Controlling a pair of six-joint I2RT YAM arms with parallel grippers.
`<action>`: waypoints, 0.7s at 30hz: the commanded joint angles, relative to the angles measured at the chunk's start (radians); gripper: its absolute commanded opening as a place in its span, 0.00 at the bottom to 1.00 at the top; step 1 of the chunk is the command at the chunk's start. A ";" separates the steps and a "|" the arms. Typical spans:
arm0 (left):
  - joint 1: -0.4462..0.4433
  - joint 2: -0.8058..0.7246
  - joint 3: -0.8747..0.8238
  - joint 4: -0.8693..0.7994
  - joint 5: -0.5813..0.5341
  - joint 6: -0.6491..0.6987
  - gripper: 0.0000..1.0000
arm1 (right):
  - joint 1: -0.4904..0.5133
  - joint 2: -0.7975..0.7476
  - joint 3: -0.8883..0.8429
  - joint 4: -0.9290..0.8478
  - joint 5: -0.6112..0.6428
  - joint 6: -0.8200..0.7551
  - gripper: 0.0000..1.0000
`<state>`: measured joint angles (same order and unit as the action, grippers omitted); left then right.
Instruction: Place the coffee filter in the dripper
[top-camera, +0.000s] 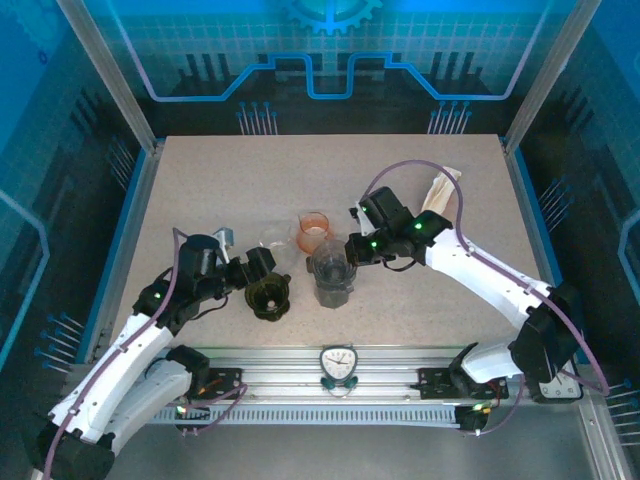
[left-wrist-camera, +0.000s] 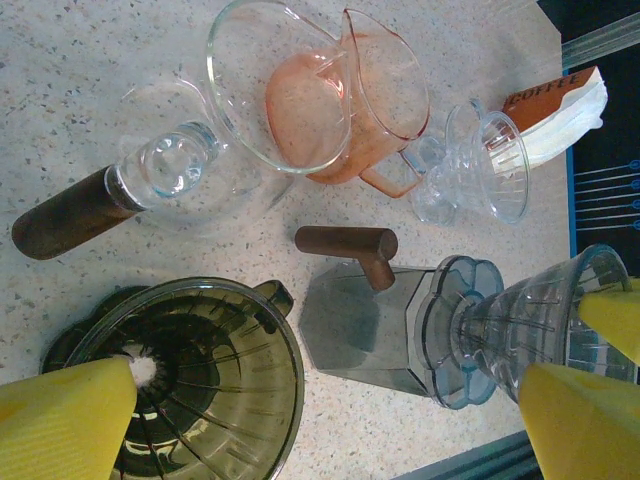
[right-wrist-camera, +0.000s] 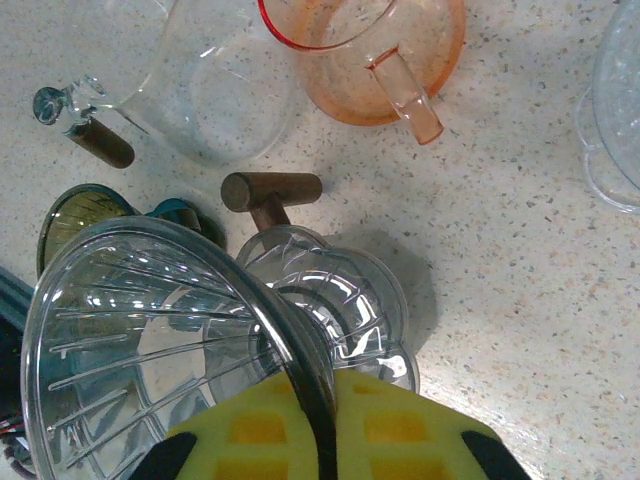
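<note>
Pinching the rim of the clear ribbed plastic dripper (right-wrist-camera: 150, 340), the right pincer (right-wrist-camera: 320, 440) is clamped narrow. The left pincer (top-camera: 258, 270) gapes wide, empty. The white paper coffee filter stack (left-wrist-camera: 565, 110) lies well beyond the dripper, untouched. Risk: the edge pinch could tip the dripper off its grey translucent plastic jug (left-wrist-camera: 360, 330).

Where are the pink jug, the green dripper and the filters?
pink jug (right-wrist-camera: 405, 95): right wrist view, on its handle.
green dripper (left-wrist-camera: 200, 380): left wrist view, on its ribbed inside.
filters (left-wrist-camera: 570, 120): left wrist view, on the white stack's edge.

A small clear dripper (left-wrist-camera: 480, 170) partly hides the coffee filters (left-wrist-camera: 565, 115)
</note>
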<state>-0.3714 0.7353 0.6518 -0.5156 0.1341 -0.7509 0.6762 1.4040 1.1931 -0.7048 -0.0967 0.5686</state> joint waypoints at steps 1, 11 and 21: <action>-0.009 -0.011 0.016 -0.011 -0.017 0.022 0.99 | 0.014 0.007 0.010 0.046 -0.044 0.019 0.00; -0.008 -0.012 0.009 -0.008 -0.018 0.019 0.99 | 0.014 0.017 -0.009 0.041 -0.038 0.024 0.00; -0.009 -0.012 0.009 -0.007 -0.020 0.018 0.99 | 0.013 0.018 -0.039 0.033 -0.035 0.036 0.00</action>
<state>-0.3714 0.7353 0.6518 -0.5156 0.1268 -0.7513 0.6762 1.4143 1.1667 -0.6800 -0.1135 0.5873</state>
